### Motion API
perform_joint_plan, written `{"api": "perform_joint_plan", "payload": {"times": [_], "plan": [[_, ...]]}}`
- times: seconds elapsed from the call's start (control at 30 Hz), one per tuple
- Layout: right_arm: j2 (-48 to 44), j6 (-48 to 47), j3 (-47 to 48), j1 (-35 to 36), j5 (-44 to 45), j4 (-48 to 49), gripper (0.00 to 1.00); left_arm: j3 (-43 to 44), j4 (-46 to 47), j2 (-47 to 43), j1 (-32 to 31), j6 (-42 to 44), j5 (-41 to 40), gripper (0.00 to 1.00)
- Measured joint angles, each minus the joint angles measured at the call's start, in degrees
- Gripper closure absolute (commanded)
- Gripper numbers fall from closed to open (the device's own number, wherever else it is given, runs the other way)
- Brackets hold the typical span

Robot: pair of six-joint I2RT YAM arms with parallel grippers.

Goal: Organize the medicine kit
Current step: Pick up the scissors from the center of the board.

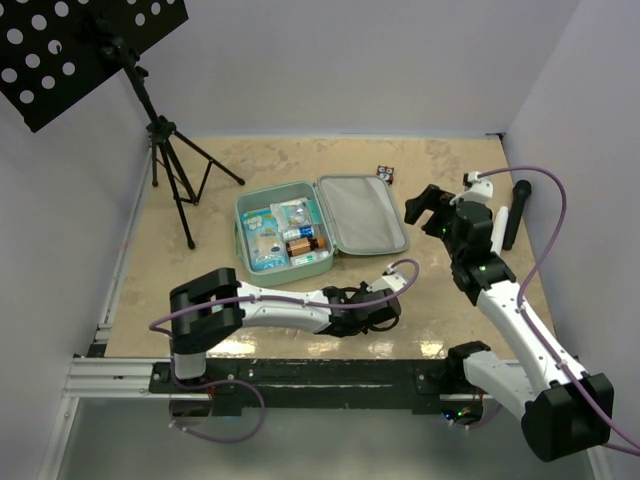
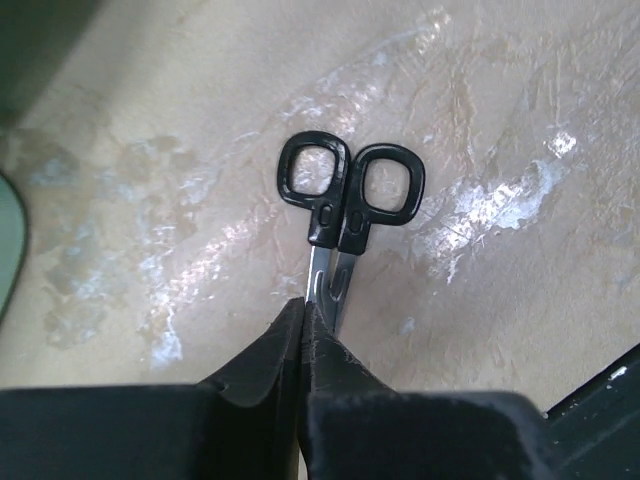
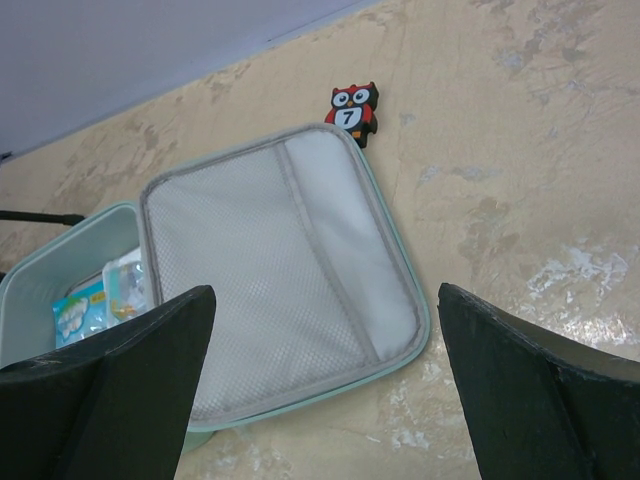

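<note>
Our left gripper [image 2: 303,312] is shut on nothing above black-handled steel scissors [image 2: 346,200]; they lie on the table short of the mint-green zip medicine kit [image 3: 270,270]; right gripper [image 3: 322,300] spread wide.

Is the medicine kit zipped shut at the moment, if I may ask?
No, the medicine kit lies open, its grey mesh lining facing up.
</note>
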Motion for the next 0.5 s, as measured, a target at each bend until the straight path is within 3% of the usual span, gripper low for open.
{"api": "perform_joint_plan", "payload": {"times": [0.2, 0.3, 0.33, 0.4, 0.5], "plan": [[0.15, 0.24, 0.0, 0.0, 0.07, 0.13, 0.02, 0.02, -0.96, -3.65, 0.48, 0.22, -1.55, 1.0], [0.15, 0.24, 0.0, 0.0, 0.07, 0.17, 0.02, 0.02, -1.64, -3.69, 0.76, 0.09, -1.42, 0.62], [0.15, 0.24, 0.0, 0.0, 0.07, 0.17, 0.02, 0.0, -1.9, -3.69, 0.85, 0.09, -1.16, 0.54], [0.15, 0.22, 0.0, 0.0, 0.07, 0.17, 0.02, -0.39, -1.64, -3.69, 0.96, -0.15, -0.66, 0.44], [0.15, 0.22, 0.0, 0.0, 0.09, 0.17, 0.02, -2.4, -1.05, -3.72, 0.94, 0.28, 0.59, 0.41]]}}
